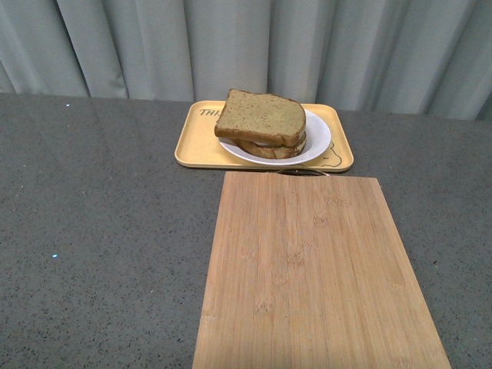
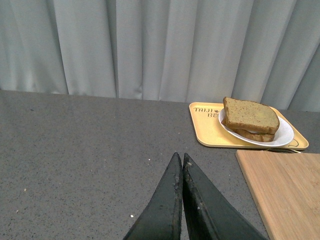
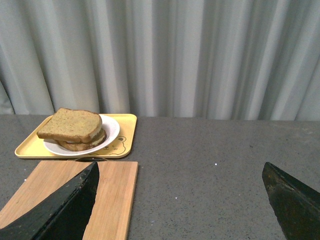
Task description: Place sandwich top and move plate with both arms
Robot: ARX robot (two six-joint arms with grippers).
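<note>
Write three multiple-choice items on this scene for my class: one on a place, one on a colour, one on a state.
1. Where does the white plate sit?
A. on the yellow tray
B. on the wooden cutting board
C. on the bare table

2. What colour is the tray?
A. blue
B. yellow
C. red

3. How do the pincers stand?
A. both open
B. both shut
C. left pincer shut, right pincer open

Answers:
1 A, tray rim surrounds the plate.
2 B, every view shows yellow.
3 C, left tips meet; right fingers stand wide apart.
</note>
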